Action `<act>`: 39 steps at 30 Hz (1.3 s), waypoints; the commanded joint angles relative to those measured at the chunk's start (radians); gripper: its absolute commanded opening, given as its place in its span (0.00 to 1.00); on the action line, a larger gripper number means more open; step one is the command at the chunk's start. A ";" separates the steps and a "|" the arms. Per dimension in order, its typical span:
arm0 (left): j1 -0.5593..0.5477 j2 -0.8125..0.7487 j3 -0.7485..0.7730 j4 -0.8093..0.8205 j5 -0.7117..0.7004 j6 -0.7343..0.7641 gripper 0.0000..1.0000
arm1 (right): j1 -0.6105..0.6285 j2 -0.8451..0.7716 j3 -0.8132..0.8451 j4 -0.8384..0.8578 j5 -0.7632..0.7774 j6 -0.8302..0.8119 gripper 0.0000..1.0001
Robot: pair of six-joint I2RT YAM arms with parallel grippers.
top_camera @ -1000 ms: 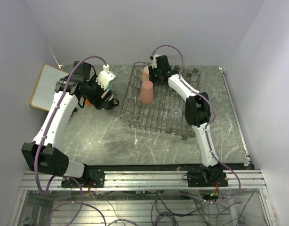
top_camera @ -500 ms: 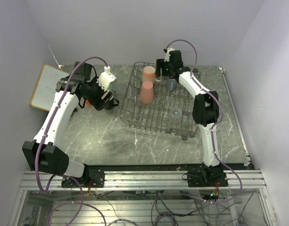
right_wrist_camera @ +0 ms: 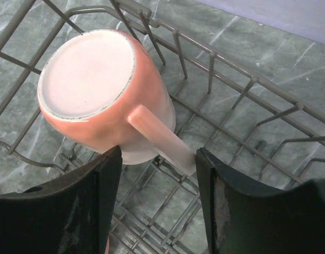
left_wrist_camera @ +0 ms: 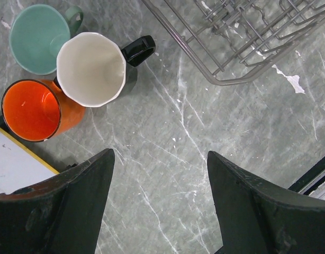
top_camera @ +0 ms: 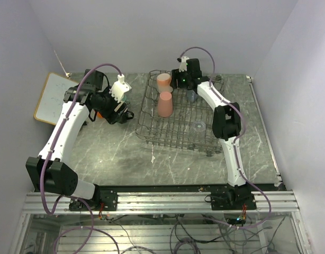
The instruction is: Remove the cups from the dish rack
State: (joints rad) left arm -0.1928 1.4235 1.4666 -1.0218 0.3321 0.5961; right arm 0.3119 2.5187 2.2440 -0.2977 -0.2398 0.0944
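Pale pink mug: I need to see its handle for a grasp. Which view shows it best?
Right wrist view: the pale pink mug sits upside down, handle plain. The top view shows it small and far; the left wrist view lacks it.

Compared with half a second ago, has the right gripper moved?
Yes. The right gripper shifted left along the far end of the dish rack, from the grey-blue cup toward the pink mug.

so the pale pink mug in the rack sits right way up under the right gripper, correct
No, the pale pink mug is upside down, as the right wrist view shows; it is in the dish rack under the right gripper.
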 commanded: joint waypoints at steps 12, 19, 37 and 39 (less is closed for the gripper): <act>-0.007 -0.043 -0.013 0.012 0.026 0.016 0.82 | 0.098 -0.115 -0.170 0.053 -0.064 -0.055 0.38; -0.007 -0.044 -0.014 0.018 0.030 0.003 0.82 | 0.136 -0.216 -0.303 0.100 -0.053 -0.071 0.35; -0.007 -0.066 -0.068 0.035 -0.001 0.018 0.82 | 0.170 -0.240 -0.350 0.069 0.060 -0.022 0.09; -0.007 -0.060 -0.083 0.043 -0.007 0.024 0.82 | 0.170 -0.277 -0.373 0.062 0.106 -0.001 0.19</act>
State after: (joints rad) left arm -0.1928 1.3773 1.4075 -1.0054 0.3336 0.6014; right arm 0.4782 2.3199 1.9072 -0.2310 -0.2226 0.0601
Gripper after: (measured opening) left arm 0.818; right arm 0.105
